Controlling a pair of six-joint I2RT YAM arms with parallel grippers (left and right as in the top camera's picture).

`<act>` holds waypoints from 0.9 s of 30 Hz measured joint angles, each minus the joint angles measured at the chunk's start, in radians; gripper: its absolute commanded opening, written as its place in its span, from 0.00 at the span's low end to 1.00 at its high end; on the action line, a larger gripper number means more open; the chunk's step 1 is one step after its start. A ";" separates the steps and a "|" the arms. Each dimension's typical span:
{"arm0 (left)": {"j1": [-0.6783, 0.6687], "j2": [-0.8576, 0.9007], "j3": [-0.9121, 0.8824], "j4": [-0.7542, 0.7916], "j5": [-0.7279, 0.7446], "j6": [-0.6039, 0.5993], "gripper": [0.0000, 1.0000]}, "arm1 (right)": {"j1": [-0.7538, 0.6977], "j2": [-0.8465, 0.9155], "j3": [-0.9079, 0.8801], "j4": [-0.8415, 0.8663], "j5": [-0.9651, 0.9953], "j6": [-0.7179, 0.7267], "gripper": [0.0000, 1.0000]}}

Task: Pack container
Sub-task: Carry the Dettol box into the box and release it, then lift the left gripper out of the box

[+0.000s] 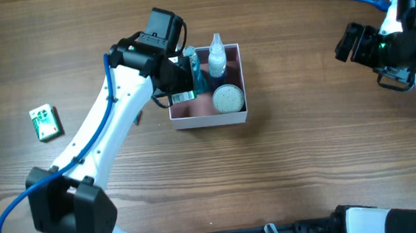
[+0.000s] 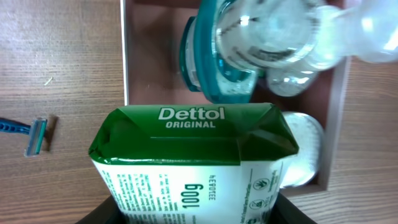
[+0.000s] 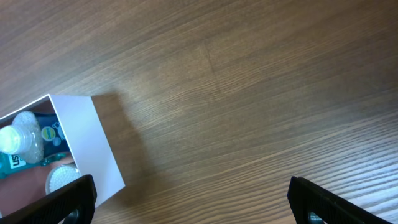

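The container (image 1: 209, 121) is a square white box with a pink inside, at the table's middle back. In it stand a teal bottle (image 1: 194, 70), a clear bottle (image 1: 217, 54) and a round white-lidded jar (image 1: 228, 98). My left gripper (image 1: 181, 86) is shut on a green-and-white Dettol soap packet (image 2: 193, 155) and holds it over the container's left part (image 2: 125, 56), beside the teal bottle (image 2: 217, 68). My right gripper (image 1: 351, 42) is open and empty, far right of the container; its wrist view shows the container's white wall (image 3: 87, 143) at lower left.
A second small green-and-white packet (image 1: 44, 123) lies at the far left of the table. A blue razor (image 2: 34, 134) lies on the wood just left of the container. The left arm stretches from the front left edge up to the container.
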 measured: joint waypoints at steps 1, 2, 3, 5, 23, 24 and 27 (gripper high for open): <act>0.000 0.011 0.000 0.000 0.000 -0.003 0.04 | 0.000 0.000 0.000 -0.001 0.000 0.000 1.00; 0.000 0.024 0.000 0.001 0.000 -0.004 0.04 | 0.000 0.000 0.000 0.000 0.000 0.000 1.00; 0.000 0.034 0.000 0.001 0.000 -0.004 0.04 | 0.000 0.000 0.000 0.000 0.000 0.000 1.00; 0.000 0.065 0.000 0.003 0.000 -0.006 0.05 | 0.000 0.000 0.000 -0.001 0.000 0.000 1.00; 0.000 0.125 0.000 0.010 0.000 -0.022 0.67 | 0.000 0.000 0.000 -0.002 -0.006 0.000 0.99; 0.000 0.125 0.000 0.010 0.000 -0.022 0.66 | 0.000 0.000 0.000 -0.002 -0.006 0.000 1.00; 0.000 0.125 0.000 -0.001 -0.010 -0.022 0.68 | 0.000 0.000 0.000 -0.002 -0.006 0.000 1.00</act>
